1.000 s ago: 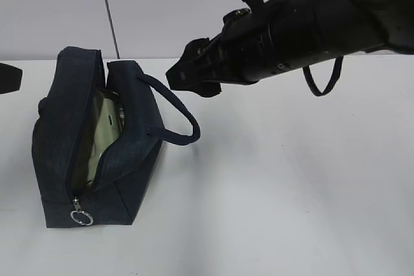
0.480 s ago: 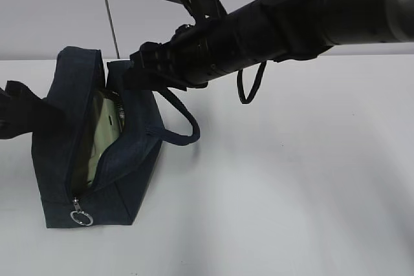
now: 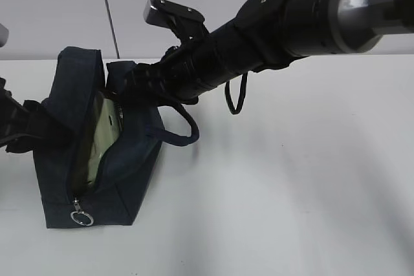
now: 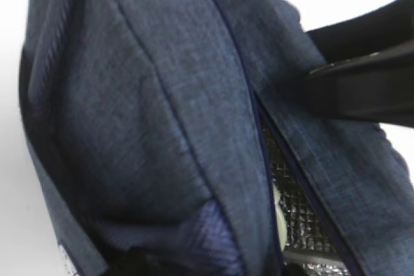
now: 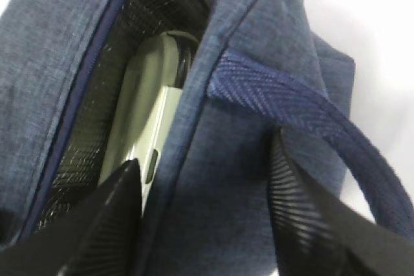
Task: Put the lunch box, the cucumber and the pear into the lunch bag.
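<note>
The navy lunch bag (image 3: 129,159) stands at the left with its top zipper open. The sage-green lid of the lunch box (image 3: 107,130) shows inside it, and also in the right wrist view (image 5: 145,114). My right gripper (image 3: 129,85) is open and straddles the bag's right flap (image 5: 259,179): one finger (image 5: 110,224) is inside the opening, the other (image 5: 310,224) is outside under the handle (image 5: 304,111). My left gripper (image 3: 52,132) presses against the bag's left wall (image 4: 162,95); its jaws are hidden by fabric. The cucumber and the pear are out of view.
The metal ring pull (image 3: 81,218) hangs at the bag's near end. The loop handle (image 3: 184,124) droops to the right of the bag. White tabletop (image 3: 291,192) stretches to the right. A grey wall stands behind.
My right arm has swung left and down from above the table to the bag's right flap. My left gripper has come in from the left edge to the bag's left wall.
</note>
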Tool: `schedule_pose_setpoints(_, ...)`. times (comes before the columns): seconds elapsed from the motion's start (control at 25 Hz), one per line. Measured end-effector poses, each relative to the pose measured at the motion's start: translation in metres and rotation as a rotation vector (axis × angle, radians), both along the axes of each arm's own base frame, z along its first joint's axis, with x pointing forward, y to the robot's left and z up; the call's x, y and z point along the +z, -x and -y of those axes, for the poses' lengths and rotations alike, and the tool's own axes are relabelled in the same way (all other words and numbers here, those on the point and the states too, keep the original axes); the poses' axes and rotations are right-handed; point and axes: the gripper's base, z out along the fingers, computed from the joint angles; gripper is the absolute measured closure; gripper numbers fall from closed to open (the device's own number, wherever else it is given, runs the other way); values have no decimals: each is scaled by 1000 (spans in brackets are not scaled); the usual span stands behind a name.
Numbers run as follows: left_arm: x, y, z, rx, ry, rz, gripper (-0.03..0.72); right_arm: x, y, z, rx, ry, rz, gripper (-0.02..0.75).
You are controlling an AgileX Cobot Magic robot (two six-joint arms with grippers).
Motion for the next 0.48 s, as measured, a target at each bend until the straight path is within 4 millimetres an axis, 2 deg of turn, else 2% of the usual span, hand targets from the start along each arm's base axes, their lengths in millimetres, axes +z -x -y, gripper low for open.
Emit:
schedule_pose_setpoints(0.08, -3, -1, 0, -1, 2, -12, 413, -6, -2, -2, 4, -2, -24, 283)
schedule_pose_setpoints(0.12, -3, -2, 1, -2, 3, -12, 490, -9, -3, -3, 3, 1, -34, 343)
schedule_pose_setpoints(0.16, -3, -2, 1, -2, 4, -12, 557, -11, -3, -3, 3, 5, -38, 426)
schedule_pose_setpoints(0.2, -3, -2, 1, -6, 4, -10, 610, -11, -3, -3, 1, 7, -36, 551)
schedule_pose_setpoints(0.24, -3, -2, 1, -6, 5, -9, 641, -11, -4, -3, -2, 7, -37, 636)
schedule_pose_setpoints(0.28, -2, -3, 1, -7, 4, -5, 659, -12, -4, -2, -2, 13, -34, 680)
schedule_pose_setpoints(0.36, 0, -6, 2, -11, 6, 1, 676, -9, -3, -1, -15, 25, -36, 721)
schedule_pose_setpoints(0.48, 6, -17, 5, -29, 14, -3, 685, -4, 7, 10, -58, 64, -37, 727)
